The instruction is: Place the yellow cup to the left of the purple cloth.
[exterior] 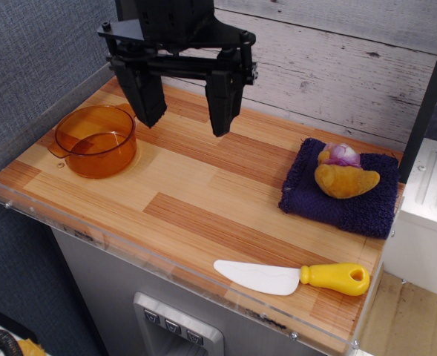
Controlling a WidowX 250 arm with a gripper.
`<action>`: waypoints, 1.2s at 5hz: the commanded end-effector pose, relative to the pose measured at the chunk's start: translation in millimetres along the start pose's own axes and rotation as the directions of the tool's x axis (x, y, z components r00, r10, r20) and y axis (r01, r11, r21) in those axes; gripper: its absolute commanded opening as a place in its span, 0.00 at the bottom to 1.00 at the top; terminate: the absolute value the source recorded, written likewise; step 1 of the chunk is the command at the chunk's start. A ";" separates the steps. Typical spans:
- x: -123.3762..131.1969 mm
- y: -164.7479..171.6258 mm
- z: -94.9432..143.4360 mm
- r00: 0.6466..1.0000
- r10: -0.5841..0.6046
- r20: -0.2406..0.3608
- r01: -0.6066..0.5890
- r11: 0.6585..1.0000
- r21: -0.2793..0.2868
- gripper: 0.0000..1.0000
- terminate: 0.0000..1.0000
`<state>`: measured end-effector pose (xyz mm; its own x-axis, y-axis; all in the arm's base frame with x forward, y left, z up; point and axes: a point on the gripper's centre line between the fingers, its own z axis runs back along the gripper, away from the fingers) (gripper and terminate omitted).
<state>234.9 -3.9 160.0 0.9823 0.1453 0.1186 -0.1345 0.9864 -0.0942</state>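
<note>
Yellow cup (96, 140) upright at the tabletop's (196, 200) far left, nothing gripping it, black gripper (186, 121) hanging just to its right and above, jaws spread apart and empty, purple cloth (342, 190) well away at right, plush toy (344, 175) on top, white knife (292, 278) near the front edge

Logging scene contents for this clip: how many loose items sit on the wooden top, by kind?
Cup: 1, yellow cup
Cloth: 1, purple cloth
Toy: 2, on the cloth
Knife: 1
Total: 5
</note>
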 end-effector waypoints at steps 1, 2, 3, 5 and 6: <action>0.0 0.0 0.0 1.000 0.000 0.000 0.000 1.000 0.000 1.00 0.00; 10.6 18.4 7.1 0.997 0.076 0.012 -0.077 0.997 0.022 1.00 0.00; 22.4 41.3 22.6 0.974 0.221 0.056 -0.222 0.975 0.021 1.00 0.00; 44.5 103.5 55.1 0.882 0.454 0.129 -0.463 0.885 0.046 1.00 0.00; 49.5 141.1 51.7 0.811 0.566 0.146 -0.578 0.814 0.056 1.00 0.00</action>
<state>263.0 146.7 188.0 0.7042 0.6959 0.1410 -0.6937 0.7166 -0.0724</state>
